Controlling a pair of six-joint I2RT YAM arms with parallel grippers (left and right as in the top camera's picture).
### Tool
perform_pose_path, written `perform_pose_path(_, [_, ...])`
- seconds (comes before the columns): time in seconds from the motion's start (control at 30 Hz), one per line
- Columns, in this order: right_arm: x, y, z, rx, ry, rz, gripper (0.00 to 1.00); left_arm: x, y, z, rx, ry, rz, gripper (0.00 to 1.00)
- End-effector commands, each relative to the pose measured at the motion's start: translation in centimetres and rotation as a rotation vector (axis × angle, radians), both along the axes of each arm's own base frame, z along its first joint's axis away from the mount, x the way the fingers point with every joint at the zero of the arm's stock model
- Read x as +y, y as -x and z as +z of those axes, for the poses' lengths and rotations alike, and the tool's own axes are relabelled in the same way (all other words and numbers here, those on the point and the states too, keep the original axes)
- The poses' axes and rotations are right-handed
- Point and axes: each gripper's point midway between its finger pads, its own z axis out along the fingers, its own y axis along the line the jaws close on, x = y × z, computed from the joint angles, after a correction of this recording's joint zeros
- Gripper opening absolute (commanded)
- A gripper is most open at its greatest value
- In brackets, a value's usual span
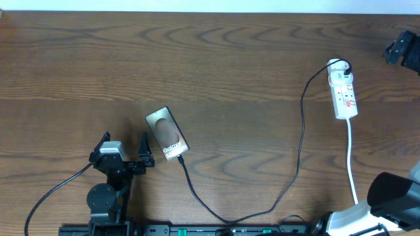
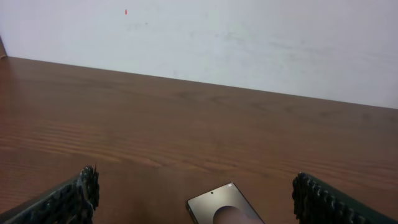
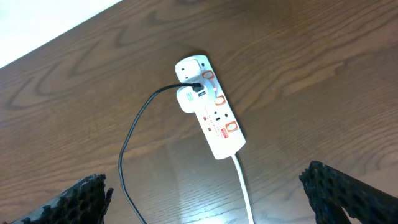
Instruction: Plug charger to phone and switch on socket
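A bronze-grey phone (image 1: 167, 134), a flat slab with rounded corners and a pale oval on its face, lies at a slant on the dark wood-grain table (image 1: 230, 78). It sits just ahead of the left fingers (image 2: 78, 196), which are spread wide with nothing between their ribbed black pads. The thin black charger (image 1: 302, 131) meets the phone's near edge, loops along the table's front and climbs to a white adapter plugged in near the far end of the socket (image 1: 344, 92), a slim white strip with red markings. Whether the tip is seated in the phone cannot be told. A smooth white cord (image 1: 352, 164) runs from the socket's near end. The right fingers (image 3: 339, 190), equally ribbed, gape wide and empty, the socket in view between them.
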Motion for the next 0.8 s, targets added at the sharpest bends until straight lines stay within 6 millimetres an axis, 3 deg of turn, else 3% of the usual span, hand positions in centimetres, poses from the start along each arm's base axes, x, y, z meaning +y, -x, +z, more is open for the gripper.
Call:
perform_pose_path(0.0, [-0.1,0.0,0.1,-0.004,-0.007,-0.012,0.99,-0.1,0.2,-1.3,0.045,-0.007,-0.01,0.98])
perform_pose_path(0.43, [-0.4,0.1,0.1,0.005,0.017,-0.015,0.99,-0.1,0.2,-1.3,0.045,-0.007,-0.01,0.98])
perform_pose_path(0.57, [-1.0,-0.8,0.7,-0.038,0.049,-0.02,0.99,-0.1,0.2,-1.3,0.045,-0.007,-0.01,0.98])
perform_pose_path(0.77, [0.9,-2.5,2.1,-0.121,0.083,0.037,0.99,-0.1,0.2,-1.3,0.045,-0.007,-0.01,0.98])
